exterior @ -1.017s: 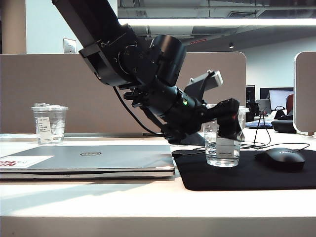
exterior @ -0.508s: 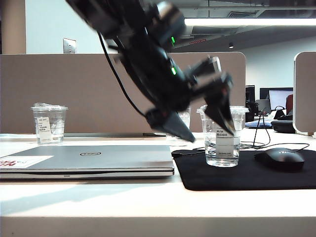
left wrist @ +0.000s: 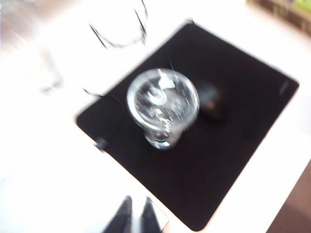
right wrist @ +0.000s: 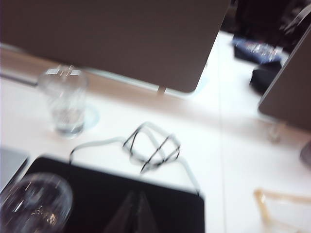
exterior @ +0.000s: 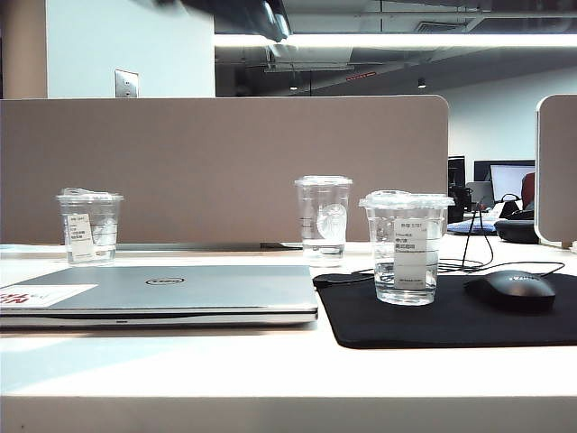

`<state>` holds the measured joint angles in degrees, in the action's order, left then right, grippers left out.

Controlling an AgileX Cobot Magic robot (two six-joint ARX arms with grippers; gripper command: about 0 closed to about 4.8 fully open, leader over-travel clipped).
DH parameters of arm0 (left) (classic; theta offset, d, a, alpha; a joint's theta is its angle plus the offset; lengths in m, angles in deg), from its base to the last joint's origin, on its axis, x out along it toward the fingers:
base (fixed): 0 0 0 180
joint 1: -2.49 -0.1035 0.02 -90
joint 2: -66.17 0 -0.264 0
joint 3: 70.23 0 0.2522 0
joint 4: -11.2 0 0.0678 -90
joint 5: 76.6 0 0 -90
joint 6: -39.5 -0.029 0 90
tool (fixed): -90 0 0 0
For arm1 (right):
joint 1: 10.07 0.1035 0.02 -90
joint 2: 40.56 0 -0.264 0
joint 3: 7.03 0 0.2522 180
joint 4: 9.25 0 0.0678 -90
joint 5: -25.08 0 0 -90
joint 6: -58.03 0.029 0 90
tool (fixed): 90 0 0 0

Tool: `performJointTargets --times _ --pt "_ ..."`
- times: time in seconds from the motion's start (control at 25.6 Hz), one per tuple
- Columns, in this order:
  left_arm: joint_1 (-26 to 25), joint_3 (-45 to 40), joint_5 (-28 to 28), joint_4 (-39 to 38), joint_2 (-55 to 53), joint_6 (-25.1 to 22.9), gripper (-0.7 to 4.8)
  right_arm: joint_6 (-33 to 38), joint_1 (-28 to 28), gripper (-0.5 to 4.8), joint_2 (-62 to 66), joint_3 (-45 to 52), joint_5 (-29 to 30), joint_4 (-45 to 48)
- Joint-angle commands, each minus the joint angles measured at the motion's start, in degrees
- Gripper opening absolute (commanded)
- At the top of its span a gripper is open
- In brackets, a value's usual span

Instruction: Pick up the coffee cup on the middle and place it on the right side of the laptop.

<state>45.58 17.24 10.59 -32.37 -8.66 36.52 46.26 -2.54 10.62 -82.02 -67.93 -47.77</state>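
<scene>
The coffee cup (exterior: 407, 247) stands upright on the black mouse pad (exterior: 505, 320), to the right of the laptop (exterior: 158, 292) in the exterior view. Its lid is on and its white label faces the camera. No claw touches it.

The closed laptop lies flat on the white table (exterior: 270, 370), with a white-and-red sticker at its near left corner. A black mouse (exterior: 516, 289) sits on the pad to the right of the cup, apart from it. A taller cup (exterior: 323, 216) with a round logo stands further back, between laptop and pad. Another short cup (exterior: 89, 225) stands behind the laptop at the far left. A grey partition (exterior: 225, 167) runs behind them all.

Neither arm shows clearly in the exterior view; only a dark blur sits at the top edge.

The left gripper (left wrist: 135, 218) hangs well above the pad, looking down on the coffee cup (left wrist: 163, 106), which is clear of it. Its two dark fingers lie close together with nothing between them. The picture is blurred.

The right gripper (right wrist: 135, 211) hovers over the pad's (right wrist: 116, 194) far edge, near a looped cable (right wrist: 150, 145). Its fingertips meet in a point, empty. The coffee cup (right wrist: 34, 201) shows at the corner of that view, and the taller cup (right wrist: 64, 99) stands beyond on the table.
</scene>
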Motion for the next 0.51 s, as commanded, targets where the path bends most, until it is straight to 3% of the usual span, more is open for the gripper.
performJointTargets --times 0.04,0.23,0.35,0.51 --pt "0.2 0.3 4.7 -6.1 6.6 0.0 -0.06 2.8 1.0 -0.05 -4.1 -0.3 0.5 -8.7" --pt "0.2 -0.4 14.1 -21.3 15.0 -0.6 -0.06 3.3 1.0 -0.05 -13.7 -0.3 0.8 -18.3" --pt "0.2 -4.1 14.5 -22.3 19.6 -1.6 -0.06 4.6 1.0 -0.05 -18.6 0.0 0.8 -21.1" --pt "0.2 -14.3 14.6 -18.9 28.5 0.6 -0.06 4.8 1.0 -0.05 -25.8 2.9 2.5 -21.1"
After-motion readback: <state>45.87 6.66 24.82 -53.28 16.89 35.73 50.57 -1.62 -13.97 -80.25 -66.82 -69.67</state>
